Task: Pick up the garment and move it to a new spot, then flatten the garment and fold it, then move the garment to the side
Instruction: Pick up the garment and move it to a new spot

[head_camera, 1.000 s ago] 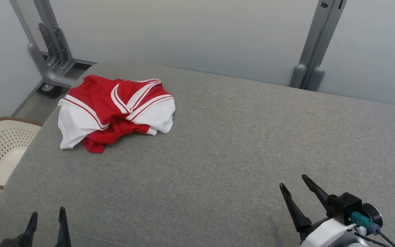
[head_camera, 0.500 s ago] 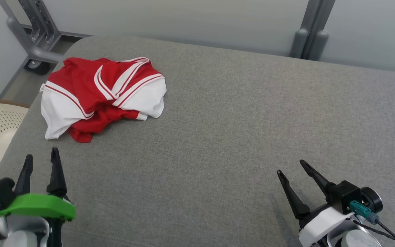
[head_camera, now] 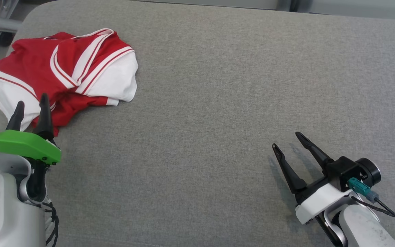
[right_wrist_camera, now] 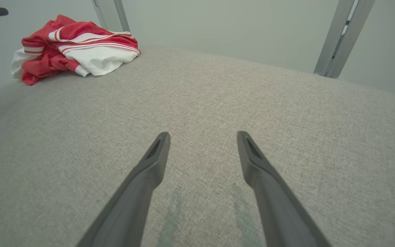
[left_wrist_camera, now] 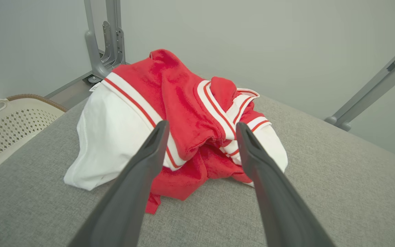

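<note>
Could catch only the top red fold of the garment [head_camera: 63, 65] and drag the rest as a tail; could also push the heap over the left edge toward the basket [left_wrist_camera: 12, 127]. Caused by a shallow or off-centre pinch. Crumpled at the far left corner of the surface [head_camera: 218, 103], long axis roughly left to right in head view; impossible to tell neck from hem, so no clear pointing direction. Spread wide and empty at the left gripper [head_camera: 31, 100], just before the heap; same at the right gripper [head_camera: 286, 140], well apart.

Left pincer [head_camera: 31, 100] has a green cover [head_camera: 19, 145], right pincer [head_camera: 286, 140] a white one and teal plug [head_camera: 357, 187].
</note>
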Robot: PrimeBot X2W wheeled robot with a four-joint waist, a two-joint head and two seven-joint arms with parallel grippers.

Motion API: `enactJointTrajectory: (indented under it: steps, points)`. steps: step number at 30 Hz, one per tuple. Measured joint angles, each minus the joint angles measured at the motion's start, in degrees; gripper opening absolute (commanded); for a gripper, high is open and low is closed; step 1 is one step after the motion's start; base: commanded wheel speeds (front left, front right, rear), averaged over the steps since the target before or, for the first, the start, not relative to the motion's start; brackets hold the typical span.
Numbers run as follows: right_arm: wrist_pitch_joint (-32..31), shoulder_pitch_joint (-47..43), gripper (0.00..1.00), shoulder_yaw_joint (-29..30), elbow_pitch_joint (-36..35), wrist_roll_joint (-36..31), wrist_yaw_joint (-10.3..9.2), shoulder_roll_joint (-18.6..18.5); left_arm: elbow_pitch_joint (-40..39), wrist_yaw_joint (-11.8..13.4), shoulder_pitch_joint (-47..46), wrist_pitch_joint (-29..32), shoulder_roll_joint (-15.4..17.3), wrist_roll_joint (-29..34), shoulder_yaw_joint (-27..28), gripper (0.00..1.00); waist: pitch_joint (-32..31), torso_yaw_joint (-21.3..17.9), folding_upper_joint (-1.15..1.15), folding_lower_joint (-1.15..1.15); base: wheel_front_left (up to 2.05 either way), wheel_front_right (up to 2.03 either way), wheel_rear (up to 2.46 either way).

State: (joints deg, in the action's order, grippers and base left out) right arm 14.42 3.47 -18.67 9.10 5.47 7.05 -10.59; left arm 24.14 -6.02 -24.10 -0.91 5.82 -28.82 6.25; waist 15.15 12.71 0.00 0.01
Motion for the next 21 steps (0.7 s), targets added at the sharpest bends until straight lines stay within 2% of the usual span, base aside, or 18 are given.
enactJointTrajectory:
  steps: [8, 21]
  points:
    - [0.01, 1.22, 1.00, 0.32, 0.08, 0.00, 0.00, 0.42, 5.64, 0.00, -2.51, 0.97, 2.33, 0.18, 1.16, 1.00, 2.01, -3.20, 0.00, 0.00, 0.00, 0.00, 0.00]
    - [0.01, 1.94, 1.00, 1.40, 0.27, 0.00, 0.00, 0.34, 13.27, 0.55, -7.70, 2.47, 4.16, 0.78, 1.19, 1.00, 3.67, -4.56, 0.00, 0.00, 0.00, 0.00, 0.00]
